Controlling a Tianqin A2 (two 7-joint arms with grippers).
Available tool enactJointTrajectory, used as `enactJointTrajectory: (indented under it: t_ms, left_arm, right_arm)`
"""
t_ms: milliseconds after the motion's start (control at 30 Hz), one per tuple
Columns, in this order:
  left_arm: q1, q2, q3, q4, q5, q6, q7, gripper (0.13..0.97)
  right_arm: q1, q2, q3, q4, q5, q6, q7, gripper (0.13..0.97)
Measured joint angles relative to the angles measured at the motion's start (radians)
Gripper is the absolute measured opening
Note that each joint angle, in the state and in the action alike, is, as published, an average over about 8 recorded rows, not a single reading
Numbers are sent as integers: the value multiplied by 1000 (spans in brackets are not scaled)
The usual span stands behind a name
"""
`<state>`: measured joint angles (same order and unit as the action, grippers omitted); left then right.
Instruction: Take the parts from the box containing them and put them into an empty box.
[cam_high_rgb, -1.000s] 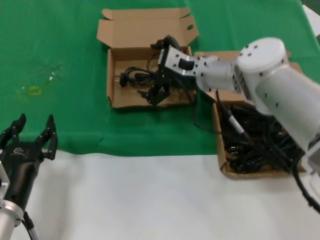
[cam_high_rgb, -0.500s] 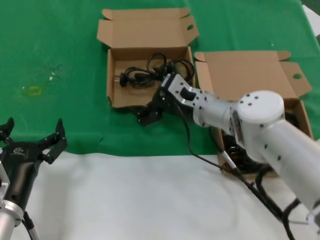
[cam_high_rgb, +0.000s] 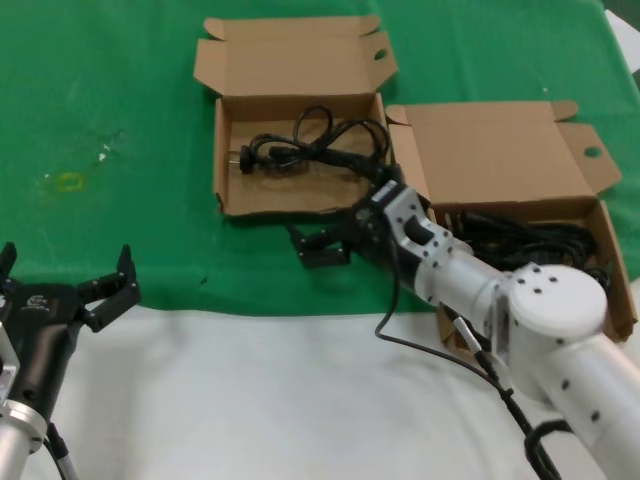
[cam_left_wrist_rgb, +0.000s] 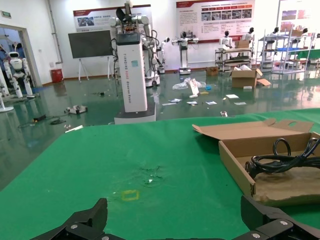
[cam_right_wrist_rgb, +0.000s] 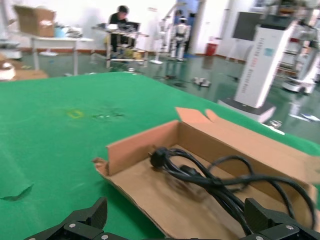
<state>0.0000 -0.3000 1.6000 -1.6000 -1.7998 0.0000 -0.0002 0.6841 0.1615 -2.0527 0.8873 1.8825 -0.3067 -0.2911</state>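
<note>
Two cardboard boxes on green cloth (cam_high_rgb: 120, 90): right-hand full box (cam_high_rgb: 500, 170) heaped with black cables (cam_high_rgb: 520, 245); far box (cam_high_rgb: 290, 190) holding one cable (cam_high_rgb: 310, 150); right gripper (cam_high_rgb: 322, 246), fingers spread, empty, just before it; left gripper (cam_high_rgb: 65, 290) spread wide, idle, near-left.

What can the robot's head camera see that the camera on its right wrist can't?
Only the head view shows the second brown cardboard box heaped with black power cables, the left gripper waiting open at the near left, and the white table edge. Only the right wrist view shows the hall behind: a seated person and a white pillar. Both show the shallow brown cardboard box holding one black looped cable, and the green cloth.
</note>
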Motion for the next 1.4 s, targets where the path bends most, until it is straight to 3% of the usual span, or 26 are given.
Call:
enactJointTrajectory:
  t_ms: [367,1000,1400]
  left_arm:
    - [0,0,0,0,0,0,0,957]
    - [0,0,0,0,0,0,0,966]
    - [0,0,0,0,0,0,0,966]
  right_arm:
    - [-218,44,144,226,-26,97,93,966]
    - [-587,119,388,611,-71,263,250,966]
    - [-634,128,420,661,-77,284,270,966]
